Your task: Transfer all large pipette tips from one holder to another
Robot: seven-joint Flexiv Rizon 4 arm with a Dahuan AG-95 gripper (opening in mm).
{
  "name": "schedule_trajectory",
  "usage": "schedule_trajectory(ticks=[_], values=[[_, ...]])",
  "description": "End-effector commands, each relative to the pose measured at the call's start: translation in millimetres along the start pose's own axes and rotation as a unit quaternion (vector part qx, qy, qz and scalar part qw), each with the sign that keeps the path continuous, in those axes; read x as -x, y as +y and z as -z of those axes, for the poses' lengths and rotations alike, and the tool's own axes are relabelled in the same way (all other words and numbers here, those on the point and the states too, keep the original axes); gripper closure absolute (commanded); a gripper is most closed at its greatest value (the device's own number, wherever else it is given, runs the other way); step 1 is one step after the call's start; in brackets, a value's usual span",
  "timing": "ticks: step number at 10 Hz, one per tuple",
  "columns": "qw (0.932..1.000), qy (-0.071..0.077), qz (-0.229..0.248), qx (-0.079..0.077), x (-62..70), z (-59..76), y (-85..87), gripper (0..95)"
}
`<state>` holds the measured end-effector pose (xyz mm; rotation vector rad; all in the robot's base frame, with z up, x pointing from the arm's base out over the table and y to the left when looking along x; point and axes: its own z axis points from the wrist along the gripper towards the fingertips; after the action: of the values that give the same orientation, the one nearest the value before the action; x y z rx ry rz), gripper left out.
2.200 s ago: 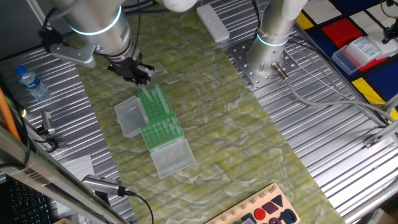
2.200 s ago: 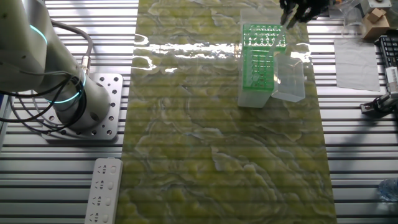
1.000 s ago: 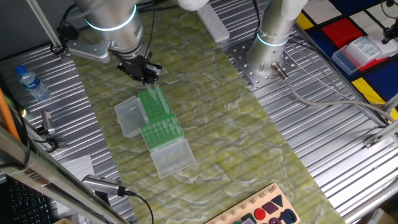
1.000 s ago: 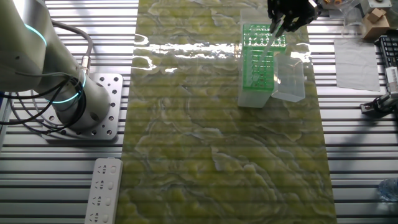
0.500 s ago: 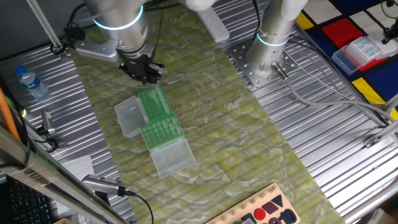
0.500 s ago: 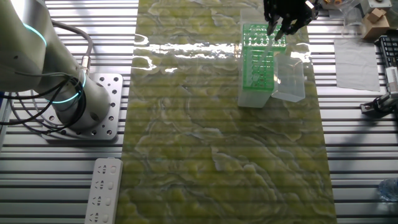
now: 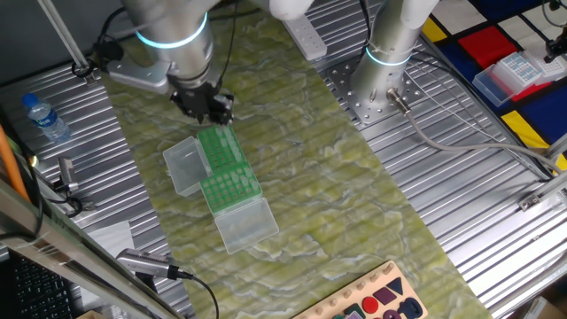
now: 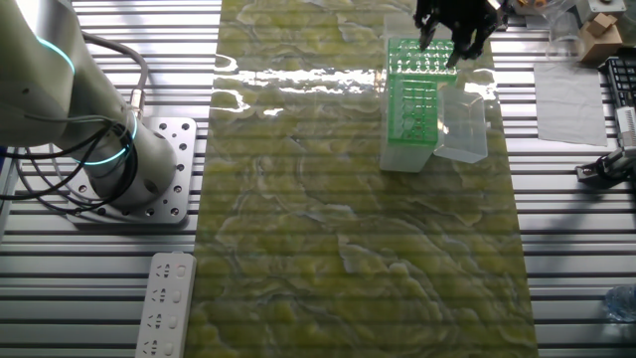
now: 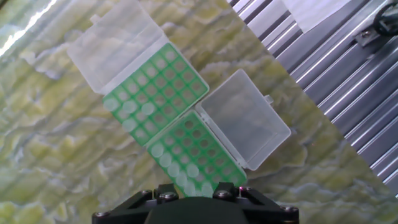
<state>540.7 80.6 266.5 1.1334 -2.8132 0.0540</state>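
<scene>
Two green racks lie end to end on the mat, one [image 9: 193, 155] just below the hand and the other [image 9: 155, 90] beyond it. Both show in the fixed views too [image 7: 226, 164] [image 8: 412, 89]. Large pipette tips appear as pale round dots in the nearer rack [image 9: 180, 163], and a few more sit in the farther rack [image 9: 138, 112]. The gripper [image 7: 211, 110] [image 8: 447, 40] hovers over the end of the nearer rack. Only the hand's dark housing [image 9: 193, 208] shows in the hand view; the fingers are hidden, but the fixed views show them open with nothing between them.
Each rack has an open clear lid, one to the side [image 9: 245, 118] [image 7: 183, 165] and one at the far end [image 9: 118, 43] [image 7: 244, 221]. A water bottle [image 7: 42, 117], a white power strip [image 7: 304, 34] and the arm's base [image 7: 390, 53] stand around the green mat.
The gripper has moved from beside the rack's end to over it. The racks and lids have not moved.
</scene>
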Motion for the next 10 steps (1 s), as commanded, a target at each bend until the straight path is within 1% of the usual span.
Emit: schedule_trajectory(ticks=[1,2,3,4,6,7,8,9,10], values=[[0.9948,0.000,-0.101,0.016,24.0,-6.4,17.1,76.0],[0.9919,-0.003,-0.125,0.020,32.8,-14.2,24.3,76.0],[0.9895,-0.003,-0.143,0.021,37.9,-20.0,30.0,76.0],[0.9848,-0.004,-0.172,0.025,44.1,-27.3,37.5,76.0],[0.9740,0.001,-0.224,0.032,51.6,-37.3,48.9,76.0],[0.9656,-0.001,-0.257,0.038,56.0,-44.6,55.2,76.0],[0.9580,-0.006,-0.283,0.046,59.8,-53.3,58.8,76.0],[0.9542,-0.011,-0.295,0.051,61.3,-59.9,60.8,76.0],[0.9525,-0.015,-0.300,0.053,62.0,-64.8,62.0,76.0]])
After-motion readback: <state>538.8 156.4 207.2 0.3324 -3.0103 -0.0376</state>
